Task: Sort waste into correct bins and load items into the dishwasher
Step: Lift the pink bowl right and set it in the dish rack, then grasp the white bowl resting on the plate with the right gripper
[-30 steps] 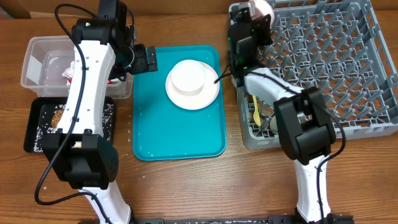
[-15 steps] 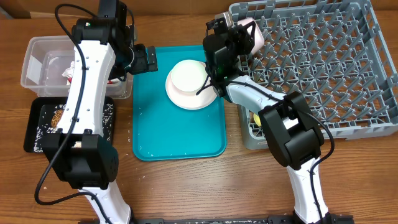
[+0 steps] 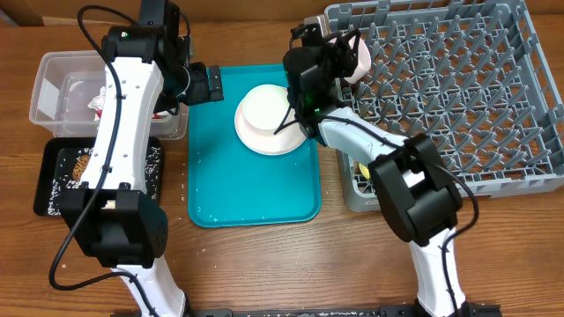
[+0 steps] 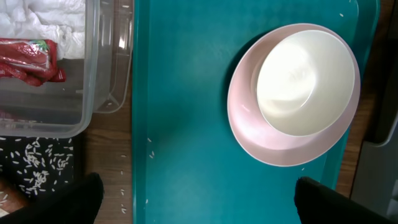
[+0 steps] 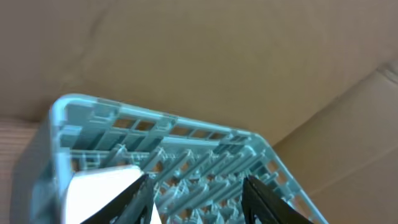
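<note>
A small white bowl (image 3: 267,109) sits on a pale plate (image 3: 295,139) on the teal tray; both show in the left wrist view, bowl (image 4: 305,81) and plate (image 4: 273,146). My left gripper (image 3: 210,84) is open and empty above the tray's left part (image 4: 199,199). My right gripper (image 3: 339,53) is open at the left corner of the grey dish rack (image 3: 458,97), with a pink bowl (image 3: 359,55) standing there, beside its left finger (image 5: 99,193). The gripper's midpoint (image 5: 196,202) faces the rack pegs. A yellow spoon (image 3: 362,166) lies in the rack's front corner.
The clear tub (image 3: 53,66) holds crumpled white paper (image 4: 50,15) and a red-and-white wrapper (image 4: 25,59). The black tray (image 3: 48,189) holds rice grains (image 4: 31,168) and a brown lump (image 3: 82,165). The teal tray (image 3: 256,189) lies between the bins and the rack.
My right gripper has swung left from the rack's back-left corner toward the tray's right rim. The pink bowl by it now shows lower in the rack. The left arm has not moved.
</note>
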You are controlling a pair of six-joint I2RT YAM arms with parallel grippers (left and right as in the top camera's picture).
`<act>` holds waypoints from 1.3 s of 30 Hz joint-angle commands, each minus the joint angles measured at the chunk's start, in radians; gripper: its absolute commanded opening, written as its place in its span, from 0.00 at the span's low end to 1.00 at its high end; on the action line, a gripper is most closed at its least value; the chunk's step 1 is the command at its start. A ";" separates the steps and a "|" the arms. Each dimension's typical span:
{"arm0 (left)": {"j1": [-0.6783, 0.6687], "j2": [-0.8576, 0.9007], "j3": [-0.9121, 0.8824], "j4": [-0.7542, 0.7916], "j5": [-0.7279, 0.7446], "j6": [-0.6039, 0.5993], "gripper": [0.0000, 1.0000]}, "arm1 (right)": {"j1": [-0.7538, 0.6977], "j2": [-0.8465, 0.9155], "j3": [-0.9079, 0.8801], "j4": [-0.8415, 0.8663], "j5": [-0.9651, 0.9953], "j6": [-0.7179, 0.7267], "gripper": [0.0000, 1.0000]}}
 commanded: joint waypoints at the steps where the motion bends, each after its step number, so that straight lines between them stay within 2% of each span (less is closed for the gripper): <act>1: 0.005 -0.010 0.015 0.004 -0.007 0.014 1.00 | 0.052 -0.108 0.008 -0.156 -0.131 0.217 0.49; 3: 0.005 -0.010 0.015 0.004 -0.007 0.014 1.00 | 0.085 -0.163 0.008 -0.370 -0.273 0.415 0.57; 5: 0.005 -0.010 0.015 0.004 -0.007 0.014 1.00 | 0.101 -0.216 0.008 -0.541 -0.418 0.585 0.58; 6: 0.005 -0.010 0.015 0.004 -0.007 0.014 1.00 | 0.103 -0.230 0.008 -0.584 -0.470 0.623 0.58; 11: 0.005 -0.010 0.015 0.004 -0.007 0.014 1.00 | 0.097 -0.303 0.008 -0.840 -1.026 0.857 0.56; 13: 0.005 -0.010 0.015 0.004 -0.007 0.014 1.00 | 0.089 -0.298 0.003 -0.866 -1.119 0.929 0.56; 17: 0.005 -0.010 0.015 0.004 -0.007 0.014 1.00 | 0.087 -0.270 -0.026 -0.843 -1.094 1.005 0.56; 20: 0.005 -0.010 0.015 0.004 -0.007 0.014 1.00 | 0.086 -0.235 -0.027 -0.823 -1.072 1.038 0.45; 28: 0.005 -0.010 0.015 0.004 -0.007 0.014 1.00 | 0.039 -0.166 -0.027 -0.881 -1.057 1.263 0.40; 36: 0.005 -0.010 0.015 0.004 -0.007 0.014 1.00 | 0.037 -0.129 -0.027 -0.873 -1.073 1.268 0.40; 39: 0.005 -0.010 0.015 0.004 -0.007 0.013 1.00 | 0.042 -0.110 -0.028 -0.853 -1.081 1.269 0.34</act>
